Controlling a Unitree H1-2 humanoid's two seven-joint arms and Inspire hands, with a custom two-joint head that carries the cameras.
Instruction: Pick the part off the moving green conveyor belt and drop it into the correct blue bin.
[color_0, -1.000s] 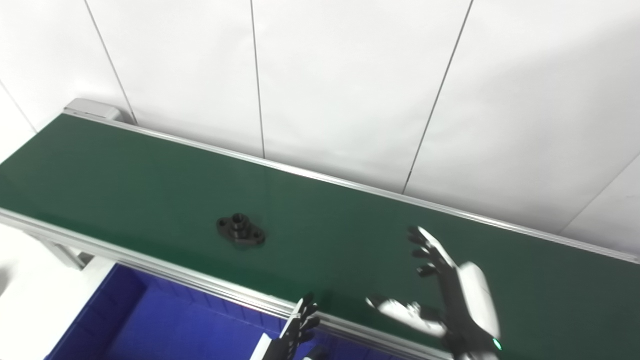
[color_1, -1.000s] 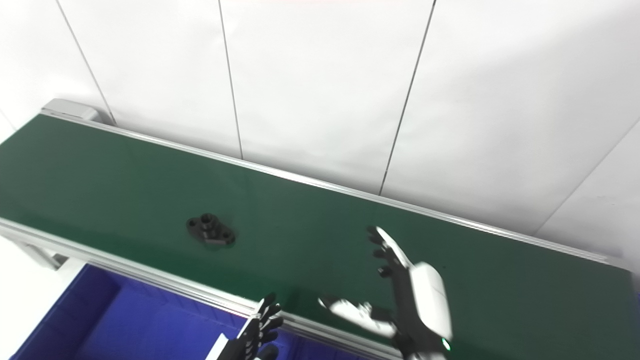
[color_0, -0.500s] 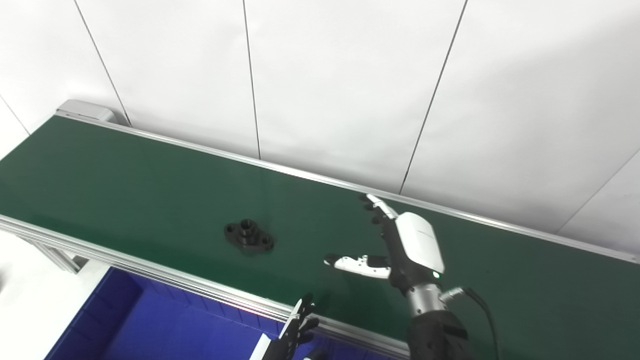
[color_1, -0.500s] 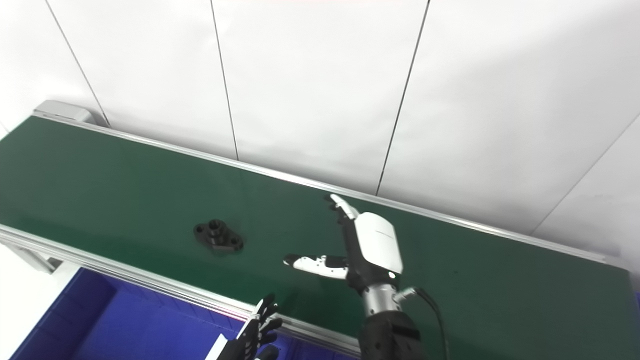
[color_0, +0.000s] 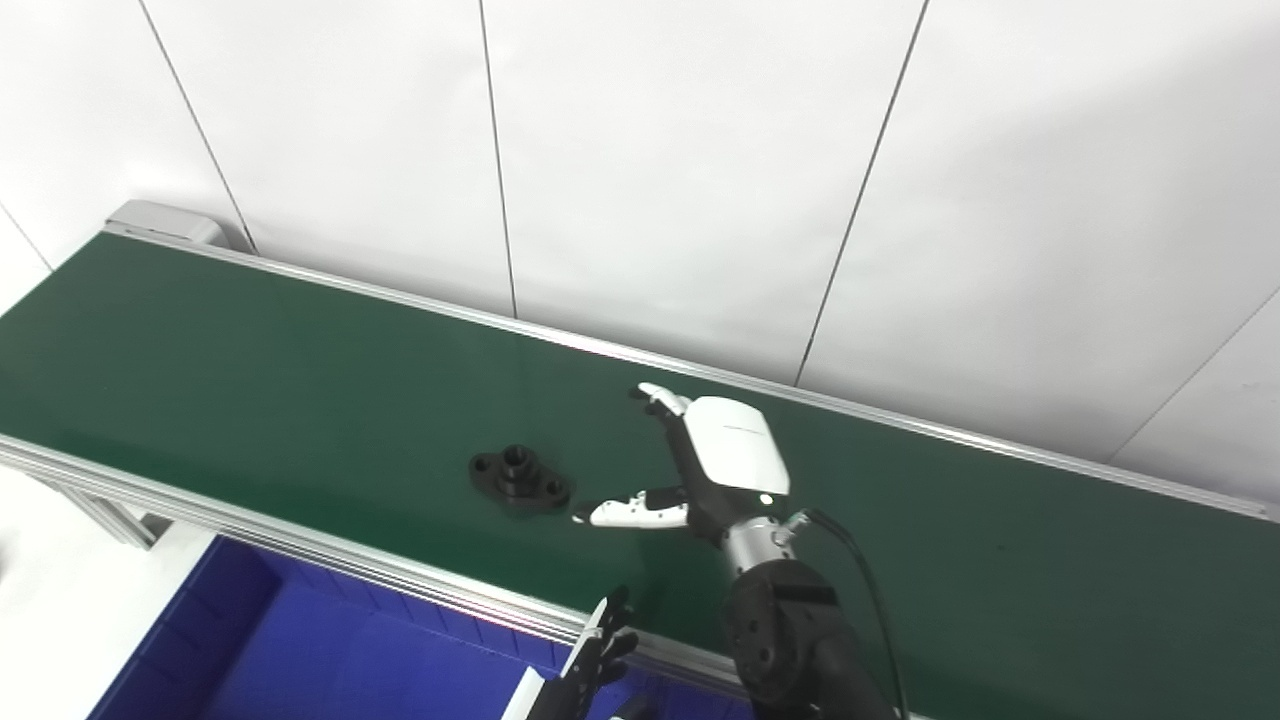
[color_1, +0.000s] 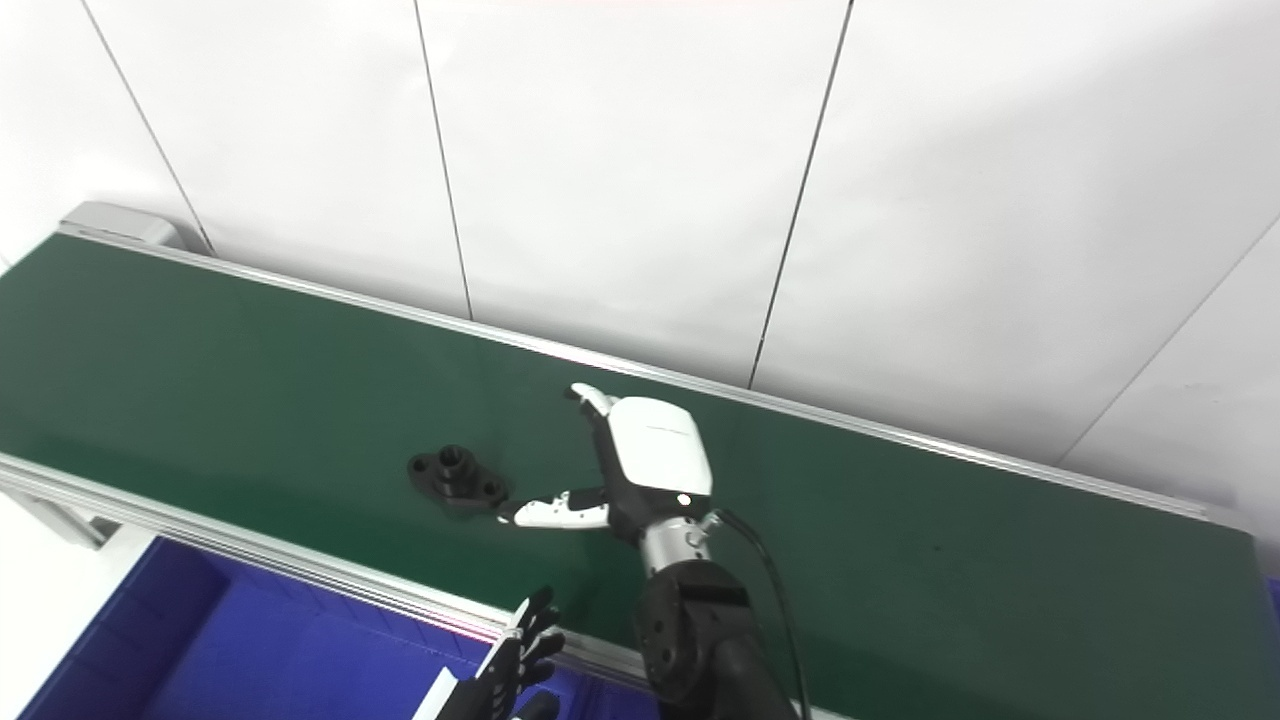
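Note:
A black flanged part (color_0: 520, 479) with a raised hub lies flat on the green conveyor belt (color_0: 250, 370), near its front rail. My right hand (color_0: 715, 465) is open over the belt just right of the part, thumb stretched toward it with the tip close to its right end, fingers (color_0: 660, 398) pointing to the far rail. It holds nothing. My left hand (color_0: 592, 660) shows only as dark fingertips at the bottom edge, below the front rail, fingers apart and empty. The part also shows in the right eye view (color_1: 455, 480).
A blue bin (color_0: 330, 660) sits below the belt's front rail at lower left. A white panelled wall (color_0: 700, 170) stands right behind the belt. The belt's left end cap (color_0: 165, 218) is at upper left.
My right hand has swung up and left across the belt, from the lower right to just beside the part. The part has drifted a little to the right. The left hand has stayed put.

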